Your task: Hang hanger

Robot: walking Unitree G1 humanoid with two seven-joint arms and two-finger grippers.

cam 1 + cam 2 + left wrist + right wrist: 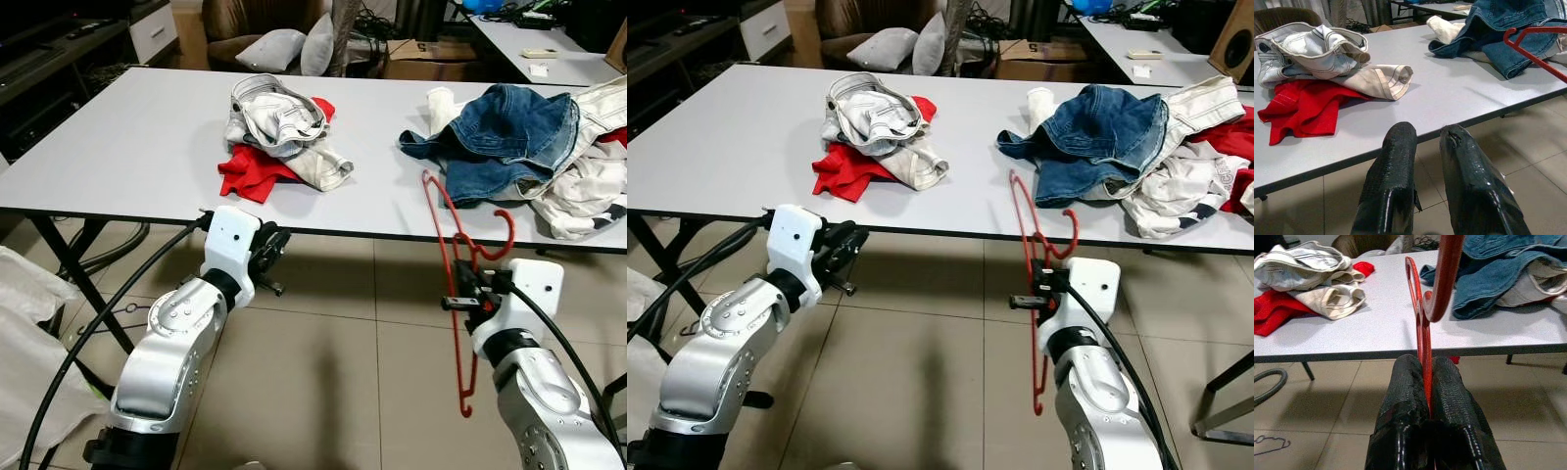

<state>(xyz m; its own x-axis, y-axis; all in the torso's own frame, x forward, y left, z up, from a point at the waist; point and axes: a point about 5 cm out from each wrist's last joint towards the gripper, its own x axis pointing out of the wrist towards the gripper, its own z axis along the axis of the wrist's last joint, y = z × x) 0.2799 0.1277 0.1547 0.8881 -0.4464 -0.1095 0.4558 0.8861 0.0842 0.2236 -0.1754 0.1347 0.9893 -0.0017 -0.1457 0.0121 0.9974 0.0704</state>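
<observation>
Head view: my right gripper [477, 291] holds the red hanger [460, 255] turned on its side, hook out to the right, presumably ready for a rail.

Left wrist view: my left gripper [1427, 142] is released, fingers slightly parted and empty, facing red cloth [1300, 105] under pale trousers [1317, 54].

Right wrist view: my fingers [1405, 396] clench the hanger's bar edge-on; jeans [1498, 274] lie beyond.

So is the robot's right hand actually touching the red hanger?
Touching. In the right wrist view the right gripper has both black fingers pressed flat against the red hanger, whose thin bar runs straight up between them with no gap.
</observation>
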